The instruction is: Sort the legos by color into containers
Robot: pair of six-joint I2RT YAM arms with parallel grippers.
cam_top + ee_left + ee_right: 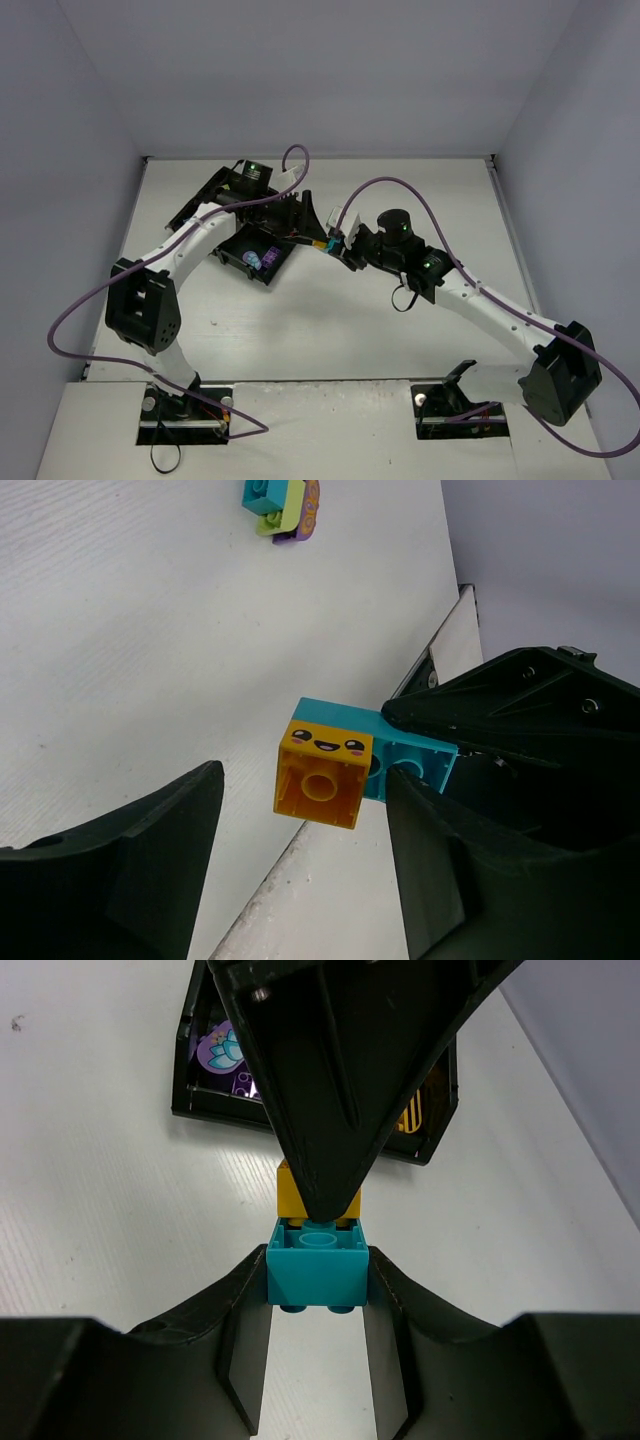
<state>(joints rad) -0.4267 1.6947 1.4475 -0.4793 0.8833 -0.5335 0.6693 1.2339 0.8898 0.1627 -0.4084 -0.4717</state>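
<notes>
White ribbed table point(330, 330), plain grey walls. The 2 arms meet mid-table, just right of the tray point(225, 1120).

Right gripper point(318, 1272) is clamped on the teal brick point(315, 1280), 1 pad on each side face.

Yellow smiley brick point(320, 775) is stuck to the teal one, on the end facing away from the right gripper. So the pair's long axis runs right gripper, teal, yellow, tray.

Left gripper point(305, 780) sits on the tray side, jaws apart and straddling the yellow brick. There is a clear gap on 1 side. The other finger is just beside the brick, but it blends into the right gripper's black fingers, so I can't tell if it touches.

My read: the step in hand is splitting this 2-colour pair. Left needs to close on yellow only, then pull along that axis, away from the right gripper. The risk is a left fingertip overlapping the teal and gripping both.

Beyond, the tray holds a purple piece point(225, 1050) in 1 compartment and an orange-yellow piece point(420, 1110) in the next. The left arm is nearer to it.

Far across the table is a loose cluster of teal, lime and purple legos point(285, 505).
</notes>
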